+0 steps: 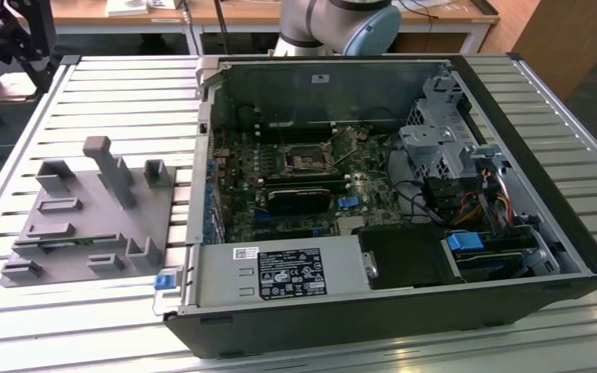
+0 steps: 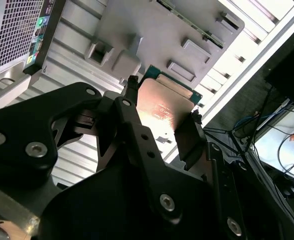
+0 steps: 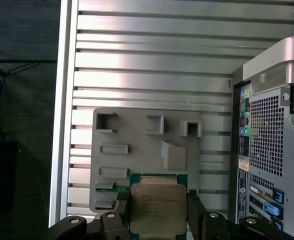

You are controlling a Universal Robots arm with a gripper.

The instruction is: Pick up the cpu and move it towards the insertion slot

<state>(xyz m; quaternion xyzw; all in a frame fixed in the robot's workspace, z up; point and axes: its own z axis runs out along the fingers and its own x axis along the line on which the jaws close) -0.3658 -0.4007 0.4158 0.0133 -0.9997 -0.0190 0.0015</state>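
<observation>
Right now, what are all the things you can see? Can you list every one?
cpu: one, silvery top with a green rim, between the gripper's fingers, in front of the grey fixture in both wrist views.
insertion slot: one, dark with a shiny frame, on the board inside the computer case.
grey fixture: one, grey, on the table at the exterior view's left.
computer case: one, black, lying open on the table.
black card: one, black, on the board beside the slot.
table: one, silver slats, under everything.
robot arm: one, grey and light blue, behind the case.
gripper: one, black, closed on the cpu.
</observation>
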